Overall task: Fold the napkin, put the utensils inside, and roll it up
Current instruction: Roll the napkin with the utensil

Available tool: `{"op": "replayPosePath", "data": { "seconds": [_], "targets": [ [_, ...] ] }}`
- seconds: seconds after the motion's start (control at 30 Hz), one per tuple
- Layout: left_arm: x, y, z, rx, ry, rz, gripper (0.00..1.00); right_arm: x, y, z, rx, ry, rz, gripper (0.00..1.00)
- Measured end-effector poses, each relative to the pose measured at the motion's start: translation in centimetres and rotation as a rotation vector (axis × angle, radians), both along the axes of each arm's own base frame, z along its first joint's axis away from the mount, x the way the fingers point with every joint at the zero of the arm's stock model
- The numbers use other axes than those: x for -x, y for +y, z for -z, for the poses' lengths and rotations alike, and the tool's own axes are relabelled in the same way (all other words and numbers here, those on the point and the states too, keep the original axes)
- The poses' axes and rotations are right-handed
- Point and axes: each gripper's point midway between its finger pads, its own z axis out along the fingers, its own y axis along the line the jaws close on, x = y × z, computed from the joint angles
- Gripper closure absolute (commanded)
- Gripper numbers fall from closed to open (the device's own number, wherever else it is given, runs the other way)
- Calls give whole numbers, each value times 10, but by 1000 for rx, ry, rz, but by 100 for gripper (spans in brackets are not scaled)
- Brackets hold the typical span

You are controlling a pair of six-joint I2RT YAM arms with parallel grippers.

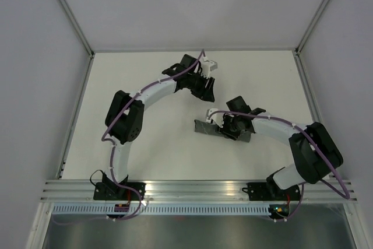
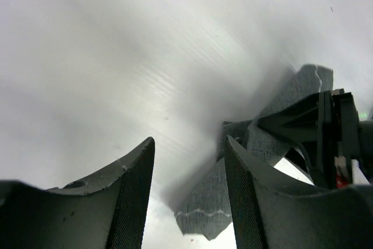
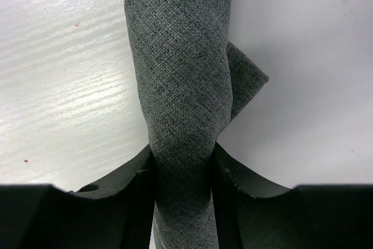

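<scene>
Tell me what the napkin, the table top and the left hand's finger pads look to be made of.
Napkin: woven cloth, matte dark grey; the crossing threads show plainly. Table top: hard white board, faintly glossy, with fine grain-like ripples, likely laminate or painted. Left hand pads: black, with a fine grid texture, probably rubber or moulded plastic.

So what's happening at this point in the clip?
The right gripper is clamped on the dark grey napkin, which is rolled into a narrow bundle on the white table. The left gripper is open and holds nothing, sitting apart from the roll on its far side. No utensils are visible; whether they are inside the roll cannot be told.
</scene>
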Motion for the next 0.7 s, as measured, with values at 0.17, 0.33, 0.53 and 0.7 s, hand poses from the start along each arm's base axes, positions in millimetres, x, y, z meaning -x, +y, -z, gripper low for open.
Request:
{"op": "replayPosePath", "data": {
  "seconds": [0.17,0.33,0.53,0.7],
  "targets": [
    [-23,40,-34,-5,-64,-274,43,-8,4,4,-34,109,73,56],
    [-8,65,-32,-14,-35,-474,42,-20,10,4,-82,207,138,55],
    [33,100,11,-77,-34,-577,39,-34,23,2,-136,346,159,55],
    [58,119,15,-59,-129,-609,37,-39,31,1,-176,477,146,56]
  ]
}}
